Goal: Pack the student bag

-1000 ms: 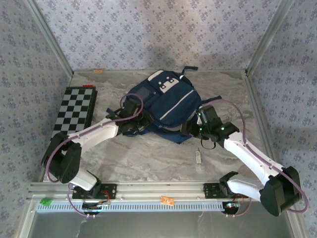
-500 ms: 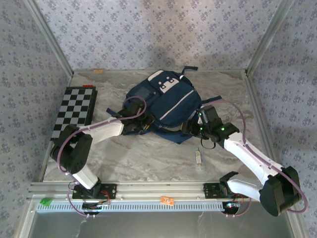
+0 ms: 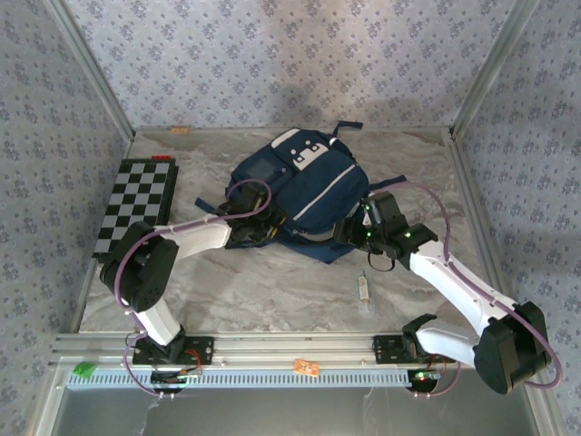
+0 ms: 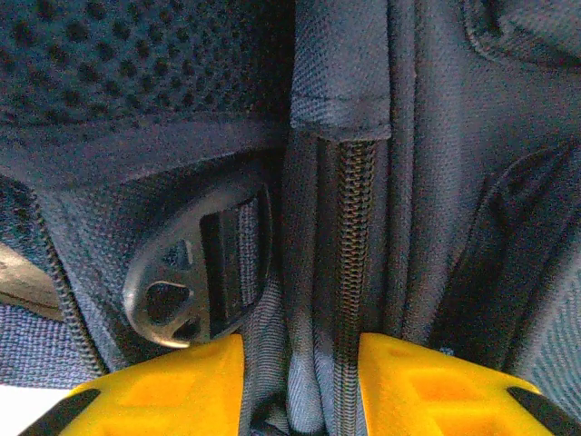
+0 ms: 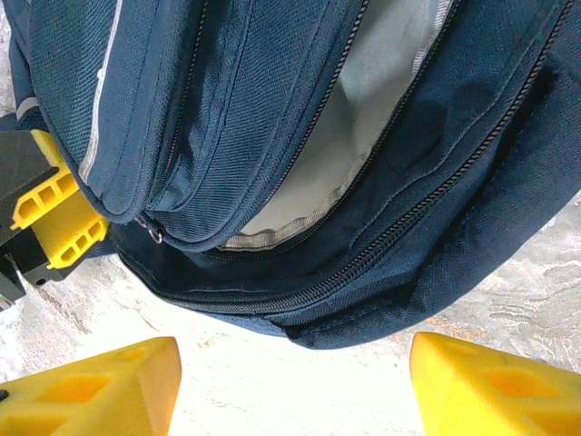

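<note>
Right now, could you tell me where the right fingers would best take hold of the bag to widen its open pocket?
I'd take the upper lip of the open pocket, coming from the bag's near right side. The zip gapes there over pale lining, and the bag lies flat, so that free edge can be pinched and lifted.

Nothing here can be read. The orange tag (image 3: 307,367) at 6 o'clock, the green tag (image 3: 84,369) at 7 o'clock and the orange label (image 3: 179,131) on the worktop (image 3: 272,282) at 11 o'clock are too small to make out. The white patch (image 3: 309,150) on the student bag (image 3: 304,195) bears only dark dots.
</note>
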